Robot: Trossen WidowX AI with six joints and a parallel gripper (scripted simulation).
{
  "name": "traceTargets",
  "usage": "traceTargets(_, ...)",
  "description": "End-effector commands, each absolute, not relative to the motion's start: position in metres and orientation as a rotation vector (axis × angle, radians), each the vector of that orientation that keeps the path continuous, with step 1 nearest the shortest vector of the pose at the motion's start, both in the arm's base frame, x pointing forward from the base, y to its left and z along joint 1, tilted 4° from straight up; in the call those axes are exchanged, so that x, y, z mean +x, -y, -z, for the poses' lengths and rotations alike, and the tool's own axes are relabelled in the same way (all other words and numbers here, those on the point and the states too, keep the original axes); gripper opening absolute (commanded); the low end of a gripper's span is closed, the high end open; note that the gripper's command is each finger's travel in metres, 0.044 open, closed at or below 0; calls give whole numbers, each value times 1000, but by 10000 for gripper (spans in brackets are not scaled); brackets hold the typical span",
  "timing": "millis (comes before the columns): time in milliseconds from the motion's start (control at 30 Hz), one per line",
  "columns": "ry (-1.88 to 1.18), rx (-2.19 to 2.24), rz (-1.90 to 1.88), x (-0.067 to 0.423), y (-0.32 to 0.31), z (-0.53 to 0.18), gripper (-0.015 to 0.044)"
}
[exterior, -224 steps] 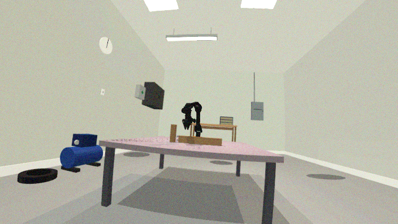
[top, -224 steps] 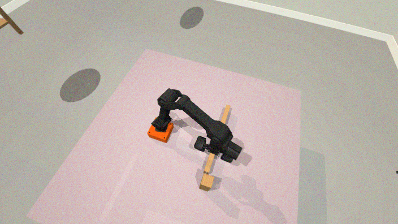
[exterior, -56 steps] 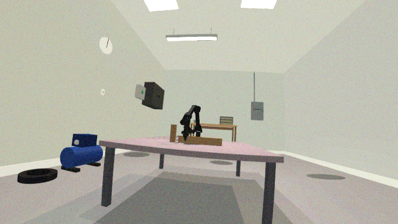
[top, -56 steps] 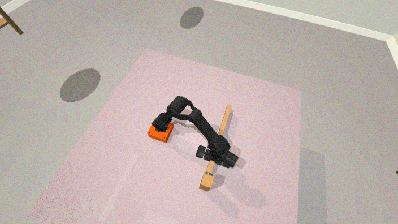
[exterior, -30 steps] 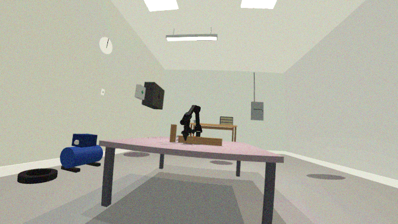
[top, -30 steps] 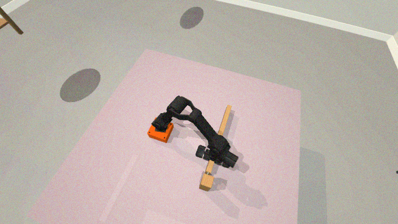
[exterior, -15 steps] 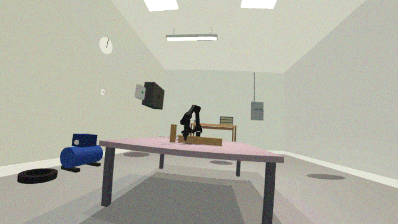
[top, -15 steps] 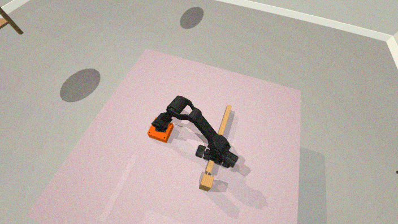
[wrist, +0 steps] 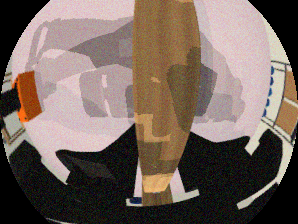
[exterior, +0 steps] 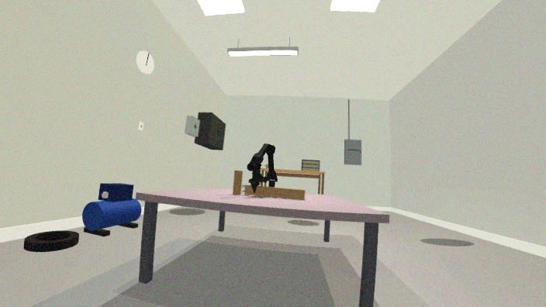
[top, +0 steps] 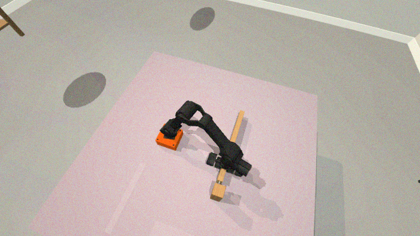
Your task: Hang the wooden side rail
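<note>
The black gripper [top: 224, 167] is clamped on the long wooden side rail [top: 237, 126]; misaligned, its hooks could miss the blocky wooden post [top: 218, 191].

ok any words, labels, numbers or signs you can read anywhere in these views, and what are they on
No readable text in any view.
Wall clock: a plain face with one dark hand, no numerals showing.
White box on the left wall: a small green mark, a symbol rather than letters.
Grey wall panel: a faint line across it, too small to read.
Wooden side rail, headboard post, orange arm base: no markings.
</note>
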State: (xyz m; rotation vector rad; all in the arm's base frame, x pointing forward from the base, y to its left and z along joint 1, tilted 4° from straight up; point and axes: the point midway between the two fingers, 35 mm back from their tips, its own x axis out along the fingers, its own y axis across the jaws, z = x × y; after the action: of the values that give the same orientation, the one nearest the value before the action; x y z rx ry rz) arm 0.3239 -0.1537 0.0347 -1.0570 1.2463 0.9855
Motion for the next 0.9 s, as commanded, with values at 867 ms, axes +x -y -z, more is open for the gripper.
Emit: traceTargets(867, -1238, -1063, -972, 325, 155, -45, 0)
